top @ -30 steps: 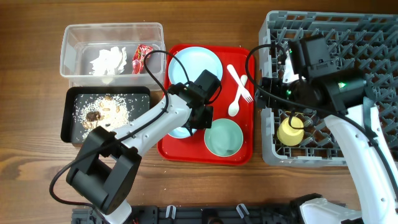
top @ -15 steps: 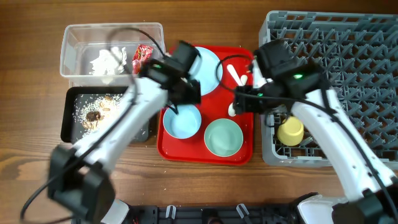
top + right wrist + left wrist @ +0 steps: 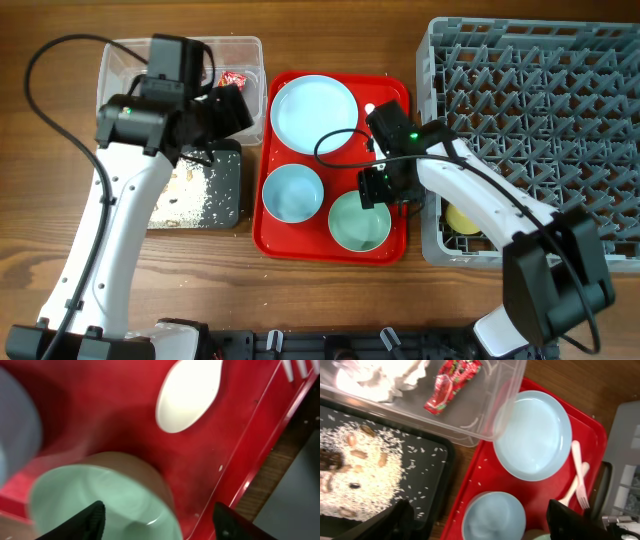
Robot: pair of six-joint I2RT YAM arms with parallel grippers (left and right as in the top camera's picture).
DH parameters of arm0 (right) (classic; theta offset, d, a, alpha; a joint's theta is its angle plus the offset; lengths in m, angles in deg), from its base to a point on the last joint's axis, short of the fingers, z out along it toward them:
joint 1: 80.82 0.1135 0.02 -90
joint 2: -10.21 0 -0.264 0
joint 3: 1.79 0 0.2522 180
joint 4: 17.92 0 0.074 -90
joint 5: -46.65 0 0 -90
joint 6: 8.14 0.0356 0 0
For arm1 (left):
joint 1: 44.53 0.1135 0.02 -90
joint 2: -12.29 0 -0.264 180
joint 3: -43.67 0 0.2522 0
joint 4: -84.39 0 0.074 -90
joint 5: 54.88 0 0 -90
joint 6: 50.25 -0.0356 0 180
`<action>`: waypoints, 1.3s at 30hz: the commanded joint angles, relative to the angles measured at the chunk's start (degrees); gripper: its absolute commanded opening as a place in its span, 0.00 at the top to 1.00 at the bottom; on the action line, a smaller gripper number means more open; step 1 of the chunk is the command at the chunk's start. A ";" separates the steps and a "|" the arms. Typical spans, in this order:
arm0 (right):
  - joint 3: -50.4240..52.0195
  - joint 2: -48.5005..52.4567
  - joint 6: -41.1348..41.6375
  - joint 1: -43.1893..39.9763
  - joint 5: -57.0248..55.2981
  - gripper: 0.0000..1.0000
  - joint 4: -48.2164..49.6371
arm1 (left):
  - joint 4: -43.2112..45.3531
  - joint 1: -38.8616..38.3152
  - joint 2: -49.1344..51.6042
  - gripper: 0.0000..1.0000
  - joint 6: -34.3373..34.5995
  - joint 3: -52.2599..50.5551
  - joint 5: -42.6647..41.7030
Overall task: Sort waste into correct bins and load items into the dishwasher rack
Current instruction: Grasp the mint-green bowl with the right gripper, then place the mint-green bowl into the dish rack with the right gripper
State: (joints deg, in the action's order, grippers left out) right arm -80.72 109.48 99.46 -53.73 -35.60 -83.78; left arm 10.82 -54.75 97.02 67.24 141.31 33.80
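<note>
Right pincer (image 3: 159, 512), spread wide, hangs over the green bowl (image 3: 90, 495), white spoon (image 3: 187, 395) just beyond

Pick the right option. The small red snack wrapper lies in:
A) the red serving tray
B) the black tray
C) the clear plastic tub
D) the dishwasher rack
C: the left wrist view shows the red snack wrapper inside the clear plastic tub next to the crumpled white tissue, while the black tray holds only food scraps.
</note>
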 commanded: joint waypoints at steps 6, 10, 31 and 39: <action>5.86 2.64 -1.07 0.02 -1.77 0.64 5.64 | -0.31 0.70 -0.83 0.00 -0.02 0.57 0.35; 5.88 2.40 -0.96 -0.04 -1.75 0.84 5.38 | -0.26 0.70 -0.83 0.00 -0.02 0.57 0.35; -12.37 -17.38 12.22 -5.55 -32.41 0.96 -8.83 | -0.28 0.70 -0.83 0.00 -0.02 0.57 0.35; -12.00 -13.35 13.33 -9.92 -61.13 0.96 2.86 | -0.28 0.70 -0.83 0.00 -0.02 0.57 0.35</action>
State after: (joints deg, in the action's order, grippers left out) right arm -92.41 93.02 112.16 -62.38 -78.42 -85.53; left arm 10.55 -54.21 97.02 67.28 141.31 33.78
